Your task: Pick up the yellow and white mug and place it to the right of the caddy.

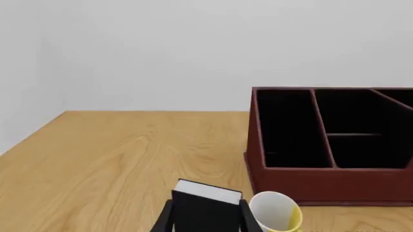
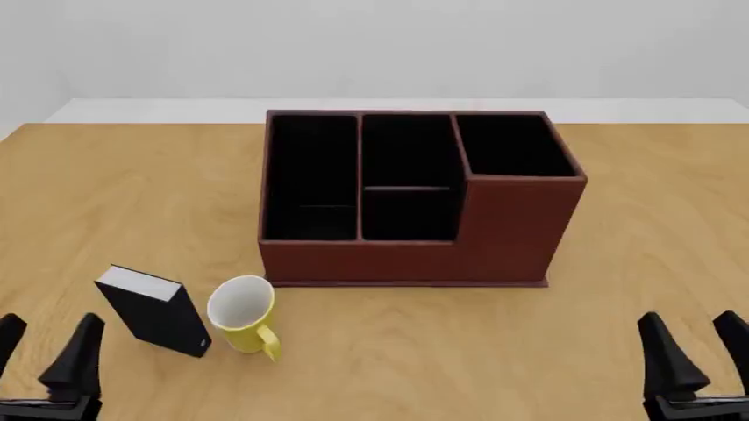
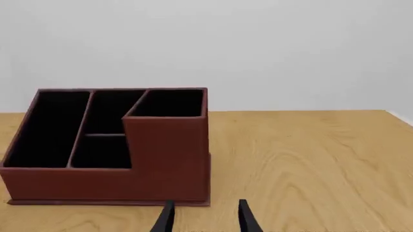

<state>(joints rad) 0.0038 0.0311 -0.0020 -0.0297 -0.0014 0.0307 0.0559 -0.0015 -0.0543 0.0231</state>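
Note:
The yellow and white mug [image 2: 244, 312] sits on the table just in front of the caddy's left front corner, its white inside showing and its handle pointing toward the front. The reddish-brown caddy [image 2: 410, 197] stands mid-table, with its taller section on the right. My left gripper [image 2: 41, 355] is open near the front left, short of the mug [image 1: 277, 212] and empty. My right gripper [image 2: 700, 355] is open at the front right, also empty. In the right wrist view the caddy [image 3: 168, 159] lies ahead of the open right gripper [image 3: 205, 220].
A small black book [image 2: 156, 310] with white pages stands just left of the mug, directly ahead of the left gripper [image 1: 206, 221]. Bare wooden tabletop [image 2: 655, 228] stretches to the right of the caddy.

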